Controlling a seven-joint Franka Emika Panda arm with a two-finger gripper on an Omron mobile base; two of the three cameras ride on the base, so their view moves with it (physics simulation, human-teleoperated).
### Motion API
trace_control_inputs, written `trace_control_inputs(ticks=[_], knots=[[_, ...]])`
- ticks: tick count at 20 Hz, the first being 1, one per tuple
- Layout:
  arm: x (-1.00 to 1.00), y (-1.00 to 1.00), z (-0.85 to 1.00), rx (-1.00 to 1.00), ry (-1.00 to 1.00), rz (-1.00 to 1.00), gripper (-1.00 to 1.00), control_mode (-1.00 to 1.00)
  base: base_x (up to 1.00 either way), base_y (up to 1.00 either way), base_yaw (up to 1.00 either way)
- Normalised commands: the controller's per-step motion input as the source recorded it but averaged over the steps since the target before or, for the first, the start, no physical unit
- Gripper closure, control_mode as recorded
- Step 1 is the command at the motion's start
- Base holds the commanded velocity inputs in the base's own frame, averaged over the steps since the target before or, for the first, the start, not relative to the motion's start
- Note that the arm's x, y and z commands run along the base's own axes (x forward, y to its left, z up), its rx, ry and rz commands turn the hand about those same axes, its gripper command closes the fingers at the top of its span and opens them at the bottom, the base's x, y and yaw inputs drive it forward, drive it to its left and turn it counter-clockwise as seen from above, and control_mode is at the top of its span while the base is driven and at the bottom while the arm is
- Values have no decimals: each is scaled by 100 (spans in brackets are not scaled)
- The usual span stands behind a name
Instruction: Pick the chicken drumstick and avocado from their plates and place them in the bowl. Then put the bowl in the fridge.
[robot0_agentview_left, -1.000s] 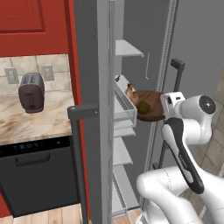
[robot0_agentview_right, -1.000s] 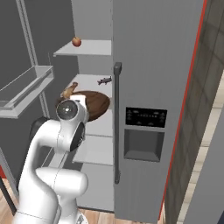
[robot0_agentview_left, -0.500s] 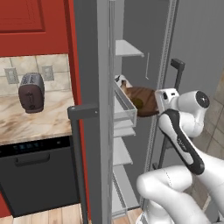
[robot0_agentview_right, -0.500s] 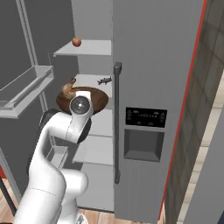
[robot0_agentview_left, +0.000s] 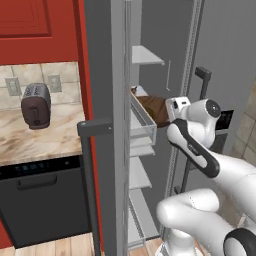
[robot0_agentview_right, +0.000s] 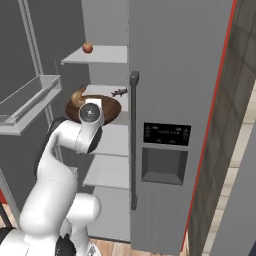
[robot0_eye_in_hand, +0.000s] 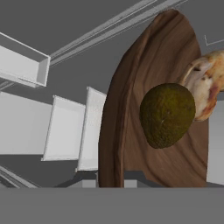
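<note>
In your hand view the bowl (robot0_eye_in_hand: 131, 109) takes up the centre and right of the frame, seen edge-on and rolled, with the avocado (robot0_eye_in_hand: 167, 114) lying inside it at centre right and the chicken drumstick (robot0_eye_in_hand: 206, 85) touching it at the right edge. The gripper (robot0_eye_in_hand: 110, 183) is closed on the bowl's rim at the bottom centre. In the left base view the bowl (robot0_agentview_left: 154, 107) sits mid-frame inside the open fridge (robot0_agentview_left: 165, 55), just above a door bin (robot0_agentview_left: 142, 122). In the right base view the bowl (robot0_agentview_right: 112, 107) is left of centre, over a fridge shelf (robot0_agentview_right: 107, 90), below an apple (robot0_agentview_right: 87, 47) at the upper left.
</note>
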Motion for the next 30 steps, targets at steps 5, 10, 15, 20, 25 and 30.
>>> trace_control_inputs(ticks=[5, 10, 15, 20, 25, 30], knots=[[51, 12, 0, 0, 0, 0, 100, -100, 0, 0, 0], [55, 8, 0, 0, 0, 0, 100, -100, 0, 0, 0], [54, 0, 0, 0, 0, 6, 100, -100, 0, 0, 0], [52, 0, -1, -4, 0, 10, 100, -100, 0, 0, 0], [53, 1, -3, -7, 0, 8, 100, -100, 0, 0, 0], [45, 5, -4, -13, 0, 1, 100, -100, 0, 0, 0]])
